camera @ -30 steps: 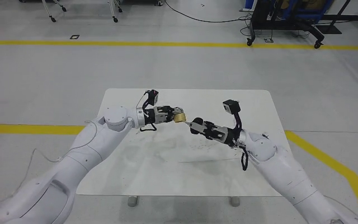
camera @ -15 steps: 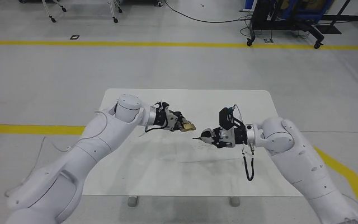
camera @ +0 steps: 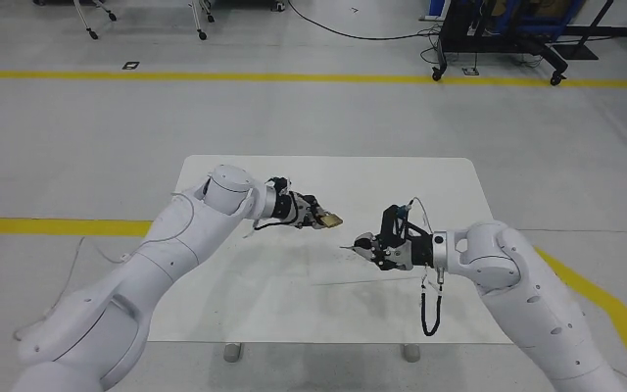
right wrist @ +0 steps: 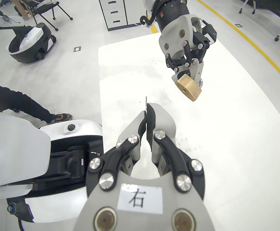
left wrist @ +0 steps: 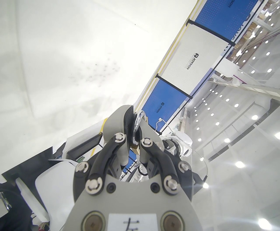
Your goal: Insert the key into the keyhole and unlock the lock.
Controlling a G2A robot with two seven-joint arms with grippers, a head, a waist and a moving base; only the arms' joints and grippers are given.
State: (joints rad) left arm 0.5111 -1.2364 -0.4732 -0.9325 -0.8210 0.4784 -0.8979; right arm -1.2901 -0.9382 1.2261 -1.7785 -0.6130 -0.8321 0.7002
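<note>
My left gripper (camera: 315, 216) is shut on a brass padlock (camera: 330, 220) and holds it above the middle of the white table (camera: 245, 176). In the right wrist view the lock (right wrist: 189, 87) hangs from that gripper (right wrist: 188, 73) with its keyhole face turned my way. The left wrist view has the lock's silver shackle (left wrist: 137, 125) pinched between the pads. My right gripper (camera: 364, 243) is shut on a thin key (right wrist: 146, 103) whose blade sticks out past the fingertips. A short gap separates the key's tip from the lock.
The table top (right wrist: 229, 122) carries faint scuff marks and no other objects. Off its left and near sides stand a drawer cabinet (right wrist: 114, 13) and a wheeled robot base (right wrist: 30, 43). A person's leg (right wrist: 32, 107) is on the floor beside the table.
Both arms have swung and re-angled. The left gripper now holds the lock slightly farther forward, and the right gripper with the key has dropped lower and nearer the front, leaving a gap between them.
</note>
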